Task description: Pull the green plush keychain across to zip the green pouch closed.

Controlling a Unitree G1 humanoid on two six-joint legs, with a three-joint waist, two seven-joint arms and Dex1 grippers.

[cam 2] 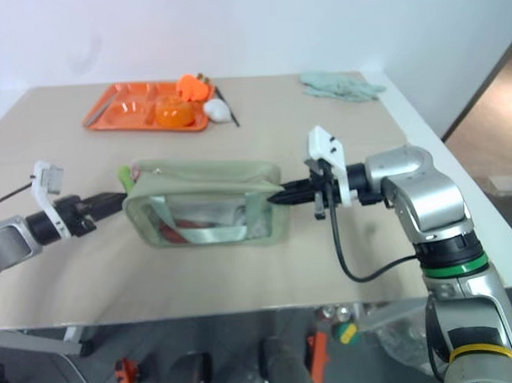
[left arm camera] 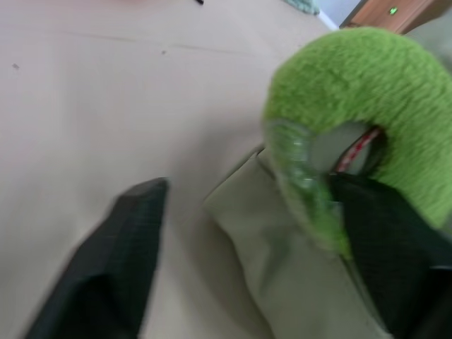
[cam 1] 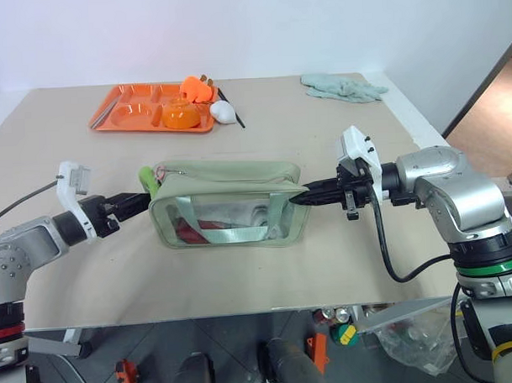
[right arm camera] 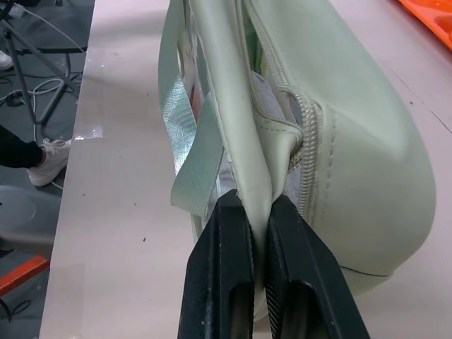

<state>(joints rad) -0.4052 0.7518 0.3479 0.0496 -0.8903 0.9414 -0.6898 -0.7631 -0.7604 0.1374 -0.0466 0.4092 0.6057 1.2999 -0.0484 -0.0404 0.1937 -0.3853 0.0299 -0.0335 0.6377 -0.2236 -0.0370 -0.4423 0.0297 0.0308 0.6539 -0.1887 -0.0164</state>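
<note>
Right gripper (right arm camera: 258,212) clamped on the green pouch's (cam 1: 227,205) end seam, plain up close at that wrist. Left gripper (left arm camera: 247,205) parted around the green plush keychain (left arm camera: 360,106), one finger (left arm camera: 116,261) apart from it, the other just behind it, grasp not discernible.

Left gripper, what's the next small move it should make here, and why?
Probably close the left gripper on the green plush keychain: its fingers straddle the plush, still apart. The right gripper already pinches the green pouch at its far end, and the zipper looks open.

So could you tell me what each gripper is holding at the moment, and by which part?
The right gripper pinches the green pouch by its end seam. The left gripper, open, straddles the green plush keychain, not yet gripping.
</note>
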